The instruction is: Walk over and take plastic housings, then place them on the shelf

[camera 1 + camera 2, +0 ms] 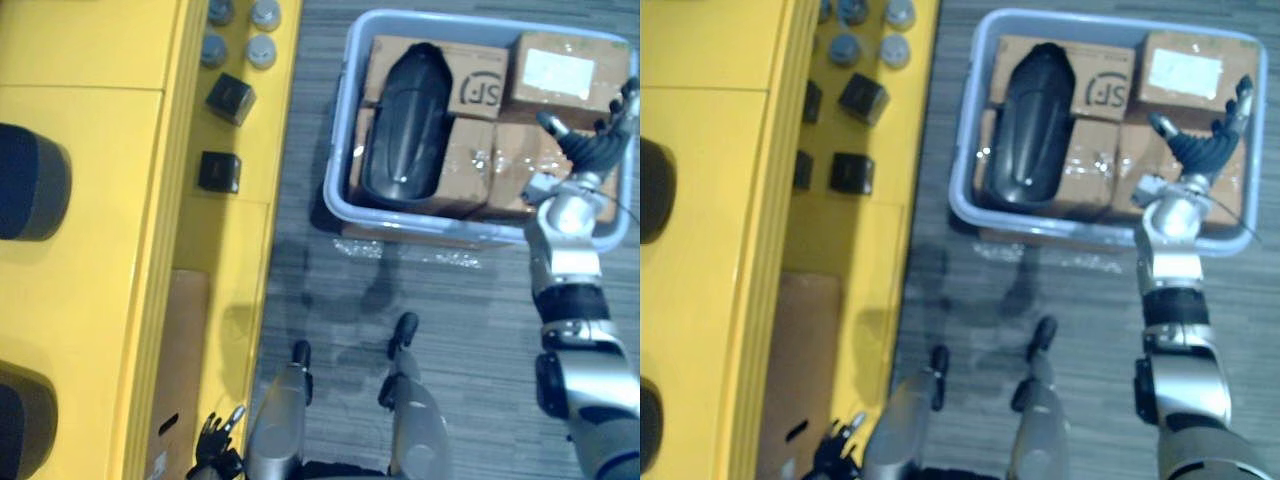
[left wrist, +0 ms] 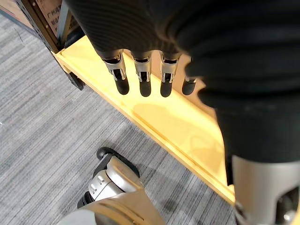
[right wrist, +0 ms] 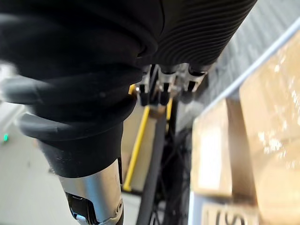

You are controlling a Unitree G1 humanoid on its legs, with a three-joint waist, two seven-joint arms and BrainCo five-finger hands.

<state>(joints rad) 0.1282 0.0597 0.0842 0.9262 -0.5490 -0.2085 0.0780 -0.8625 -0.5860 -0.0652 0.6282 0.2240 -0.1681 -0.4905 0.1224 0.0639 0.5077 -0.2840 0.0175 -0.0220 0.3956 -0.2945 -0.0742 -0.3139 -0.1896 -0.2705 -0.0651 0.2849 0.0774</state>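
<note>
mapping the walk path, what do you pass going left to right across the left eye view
yellow shelf → black cubes → left wall of the bin → black plastic housing → cardboard box → right hand, open over the bin

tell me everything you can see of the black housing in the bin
The black housing is a long, rounded shell of glossy dark plastic, narrower at its far end. It lies lengthways, domed side up, on cardboard boxes in the left half of the pale grey bin. The right hand, fingers open, is over the boxes beside it, not touching it.
</note>
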